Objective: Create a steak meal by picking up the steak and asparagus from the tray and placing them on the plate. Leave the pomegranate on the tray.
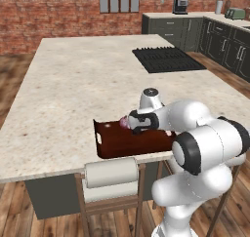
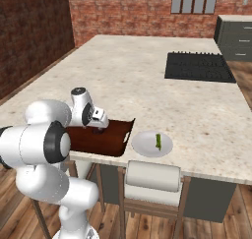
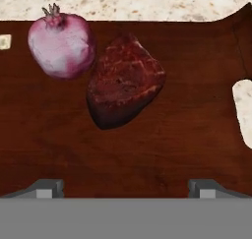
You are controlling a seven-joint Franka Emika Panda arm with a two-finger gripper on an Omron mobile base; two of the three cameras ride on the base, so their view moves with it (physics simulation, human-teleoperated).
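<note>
The dark reddish-brown tray (image 3: pixel 147 149) lies on the island counter near its front edge (image 1: pixel 110 146) (image 2: pixel 110 139). On it the dark maroon steak (image 3: pixel 125 80) lies right beside the pinkish pomegranate (image 3: pixel 61 46) (image 1: pixel 124 122). My gripper (image 3: pixel 125 189) (image 1: pixel 135 128) (image 2: pixel 100 129) hovers over the tray, open and empty, with the steak straight ahead between its fingertips (image 3: pixel 49 188). The white plate (image 2: pixel 151 144) sits on the counter just right of the tray. The green asparagus (image 2: pixel 158 141) lies on the plate.
A black cooktop (image 1: pixel 166 59) (image 2: pixel 199 67) is set into the far side of the counter. A chair with a white backrest (image 1: pixel 111 172) (image 2: pixel 152 176) stands against the counter's front edge below the tray. The tray's handle cut-out (image 3: pixel 243 110) shows counter through it.
</note>
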